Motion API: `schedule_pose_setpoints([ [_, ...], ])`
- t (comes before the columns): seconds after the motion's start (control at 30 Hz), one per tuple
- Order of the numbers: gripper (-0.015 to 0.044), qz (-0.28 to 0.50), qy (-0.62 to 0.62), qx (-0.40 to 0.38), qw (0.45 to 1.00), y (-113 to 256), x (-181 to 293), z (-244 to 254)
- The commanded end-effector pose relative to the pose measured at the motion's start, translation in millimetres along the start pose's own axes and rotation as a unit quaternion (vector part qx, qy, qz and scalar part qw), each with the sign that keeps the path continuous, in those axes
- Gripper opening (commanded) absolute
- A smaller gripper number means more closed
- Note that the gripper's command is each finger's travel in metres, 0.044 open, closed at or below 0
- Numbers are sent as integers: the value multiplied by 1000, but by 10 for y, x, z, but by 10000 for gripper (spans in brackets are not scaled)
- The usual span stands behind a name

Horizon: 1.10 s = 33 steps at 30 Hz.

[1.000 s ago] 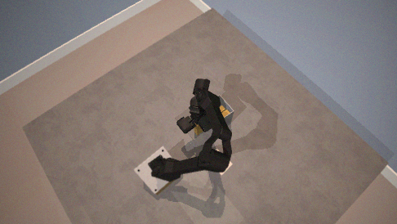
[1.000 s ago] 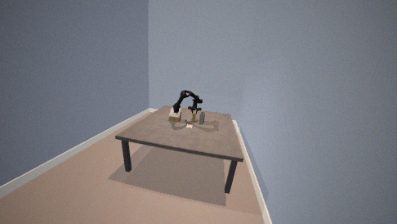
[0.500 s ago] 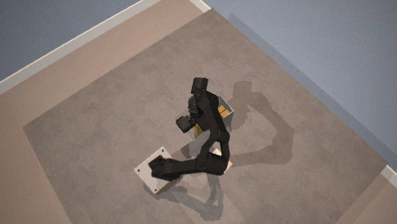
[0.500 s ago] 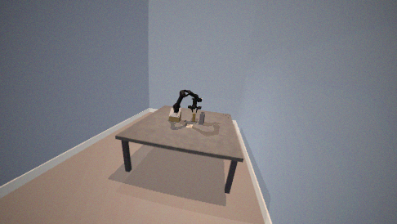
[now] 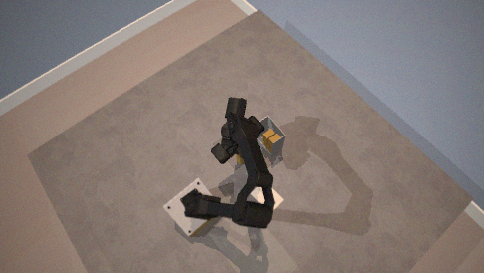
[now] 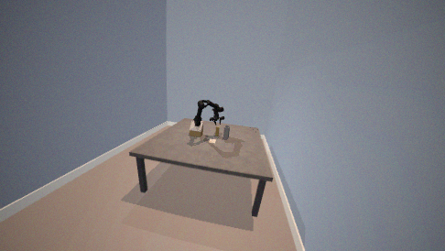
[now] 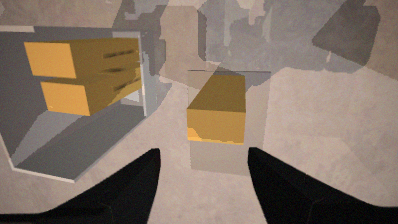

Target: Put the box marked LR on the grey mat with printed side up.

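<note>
Hovering open and empty, the gripper (image 5: pixel 238 141) (image 6: pixel 218 123) (image 7: pixel 204 155) has one box (image 5: pixel 240 159) (image 6: pixel 217 131) (image 7: pixel 216 125) out, upright, farther from the table's (image 5: pixel 124 149) (image 6: pixel 183 153) (image 7: pixel 325 150) upper-right edge in the top view than the bin (image 5: pixel 280 145) (image 6: pixel 226 133) (image 7: pixel 144 75), code unseen, laying-flat apparently left.

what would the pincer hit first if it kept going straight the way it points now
Most likely the upright orange box, just beyond the pincer; whether a fingertip would touch or clear it is unclear, as depth is hard to judge.
</note>
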<state>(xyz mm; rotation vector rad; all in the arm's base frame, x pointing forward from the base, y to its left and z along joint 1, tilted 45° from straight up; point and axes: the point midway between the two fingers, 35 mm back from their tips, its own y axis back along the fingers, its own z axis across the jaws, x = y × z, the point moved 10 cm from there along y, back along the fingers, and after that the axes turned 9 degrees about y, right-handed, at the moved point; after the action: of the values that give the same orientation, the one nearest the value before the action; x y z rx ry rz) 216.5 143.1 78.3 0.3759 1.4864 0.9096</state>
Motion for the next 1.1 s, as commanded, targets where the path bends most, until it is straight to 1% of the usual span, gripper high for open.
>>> schedule_pose_setpoints([
  [0.0,237,0,1,2,1000,0,0,-1],
  [0.03,237,0,1,2,1000,0,0,-1],
  [0.3,440,-1,0,0,1000,234,-15,28],
  [0.43,440,1,16,-9,1000,233,-18,6],
  [0.83,440,1,145,-79,986,220,-45,-180],
  [1.07,440,1,158,-86,984,217,-52,-197],
])
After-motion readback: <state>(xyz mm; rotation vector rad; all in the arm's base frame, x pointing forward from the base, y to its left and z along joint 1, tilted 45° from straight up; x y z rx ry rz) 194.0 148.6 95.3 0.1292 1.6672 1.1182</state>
